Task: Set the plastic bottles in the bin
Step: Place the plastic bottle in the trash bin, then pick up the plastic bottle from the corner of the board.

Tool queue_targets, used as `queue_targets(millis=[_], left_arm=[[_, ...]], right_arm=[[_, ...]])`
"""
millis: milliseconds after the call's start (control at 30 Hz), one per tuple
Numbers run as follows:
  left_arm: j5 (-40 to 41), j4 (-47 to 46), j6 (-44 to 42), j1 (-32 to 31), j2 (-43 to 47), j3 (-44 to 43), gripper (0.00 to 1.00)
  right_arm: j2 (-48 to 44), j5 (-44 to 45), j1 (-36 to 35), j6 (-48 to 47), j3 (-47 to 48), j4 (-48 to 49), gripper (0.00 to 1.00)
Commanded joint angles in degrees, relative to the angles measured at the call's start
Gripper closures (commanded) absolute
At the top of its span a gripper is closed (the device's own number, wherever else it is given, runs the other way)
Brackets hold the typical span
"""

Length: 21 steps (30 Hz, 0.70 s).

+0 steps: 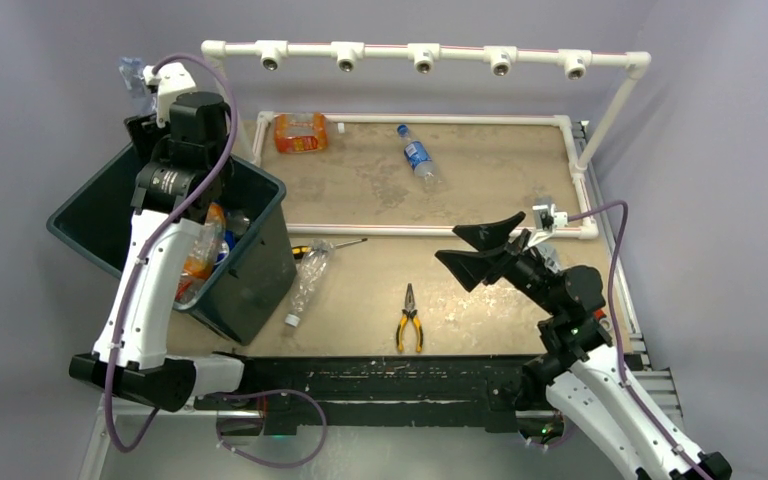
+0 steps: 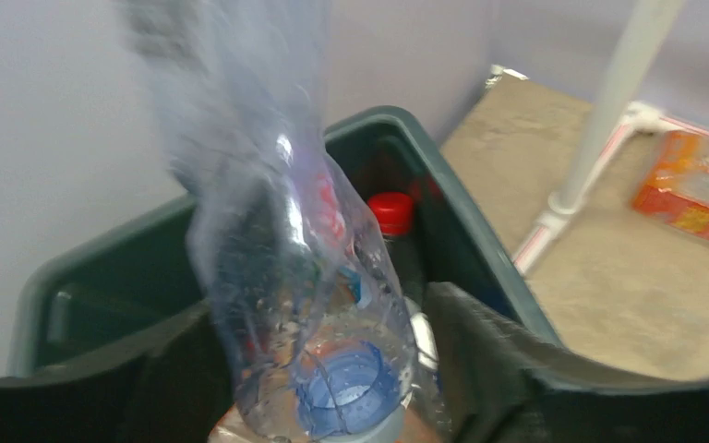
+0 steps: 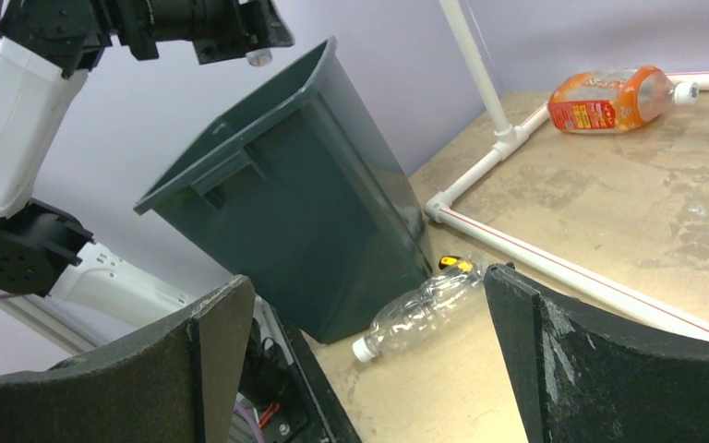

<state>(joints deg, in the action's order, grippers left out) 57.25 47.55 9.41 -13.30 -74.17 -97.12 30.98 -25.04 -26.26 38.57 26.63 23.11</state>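
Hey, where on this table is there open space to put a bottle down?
Widest bare patch: inside the white pipe frame, right of the blue-labelled bottle. Also open: the front strip right of the pliers. Crowded: beside the bin, where a clear bottle and screwdriver lie.

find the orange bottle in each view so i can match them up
Top external: orange bottle lies upper middle, inside the far left corner of the pipe frame.
Left wrist: orange bottle at the right edge, partly cut off, past the upright pipe.
Right wrist: orange bottle upper right, on its side.
Shared landmark: the bin, left of the bottle in every view.
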Motion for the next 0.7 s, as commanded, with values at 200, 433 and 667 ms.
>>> queue_targets(millis=[200, 433, 667], left_arm=[[-17.8, 2.1, 8.1, -0.7, 3.8, -9.0, 0.01], [-24.1, -3.8, 10.9, -11.9, 7.1, -5.1, 0.01], [-18.6, -14.5, 10.2, -30.5, 7.6, 5.9, 0.01]], right_arm=[[3.4, 5.4, -0.2, 0.3, -2.2, -0.1, 0.01], [18.8, 18.9, -0.2, -0.1, -2.7, 7.3, 0.01], [43.7, 35.2, -0.3, -6.3, 8.4, 11.2, 0.01]])
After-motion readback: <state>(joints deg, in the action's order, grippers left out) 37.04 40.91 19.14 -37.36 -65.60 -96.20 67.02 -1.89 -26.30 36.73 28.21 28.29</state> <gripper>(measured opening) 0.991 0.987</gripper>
